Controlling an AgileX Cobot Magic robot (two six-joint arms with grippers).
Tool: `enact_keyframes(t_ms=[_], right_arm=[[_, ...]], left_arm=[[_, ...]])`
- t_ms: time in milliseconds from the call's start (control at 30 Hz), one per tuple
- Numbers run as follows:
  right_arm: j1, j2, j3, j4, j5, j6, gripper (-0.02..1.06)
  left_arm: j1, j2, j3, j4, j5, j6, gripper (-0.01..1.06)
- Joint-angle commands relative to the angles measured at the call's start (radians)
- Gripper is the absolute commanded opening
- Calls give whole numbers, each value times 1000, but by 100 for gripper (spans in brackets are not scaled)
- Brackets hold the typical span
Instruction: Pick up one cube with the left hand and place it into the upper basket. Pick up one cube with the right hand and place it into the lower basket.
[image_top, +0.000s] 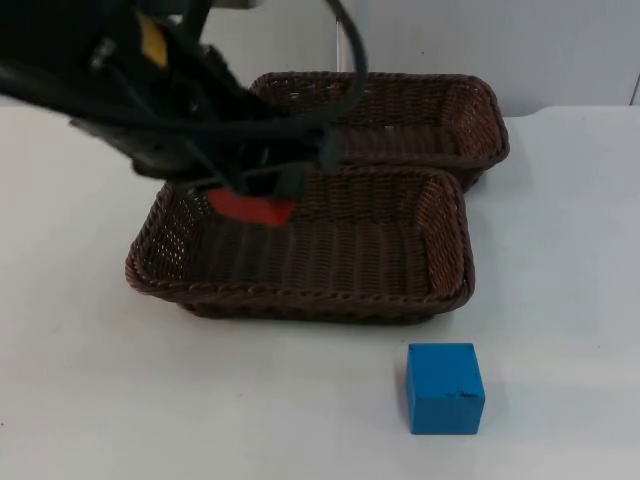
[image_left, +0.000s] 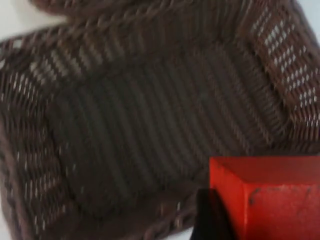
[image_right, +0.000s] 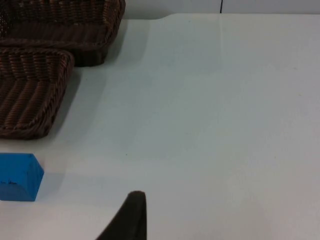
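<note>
1. The left claw (image_top: 255, 195) grips the red cube (image_top: 252, 208) above the lower basket (image_top: 300, 300), toward its 10 o'clock corner.
2. The upper basket (image_top: 480, 110) touches it at 12 o'clock.
3. The blue cube (image_top: 445, 388) sits on the bench (image_top: 560, 300) near the lower basket's 5 o'clock corner.
4. The right claw is empty.

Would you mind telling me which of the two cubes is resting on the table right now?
The blue cube, sitting on the white table in front of the nearer basket. The red cube is held by the left gripper above that basket.

cube (image_top: 444, 388) before baskets (image_top: 300, 250)
</note>
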Motion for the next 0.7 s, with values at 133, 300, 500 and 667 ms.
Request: enact_keyframes(t_ms=[133,300,500,667], right_arm=[[-5,-3,7,-4,-5,-15,105],[-5,-3,7,-4,-5,-15,105],[-5,-3,7,-4,-5,-15,105],[-5,-3,7,-4,-5,-15,105]], left_arm=[[10,112,-137,-4,23,56,0],[42,204,-258,-4,79,105,0],[96,313,-391,-45,101,201,0],[156,413,-519,-191,161,363,0]])
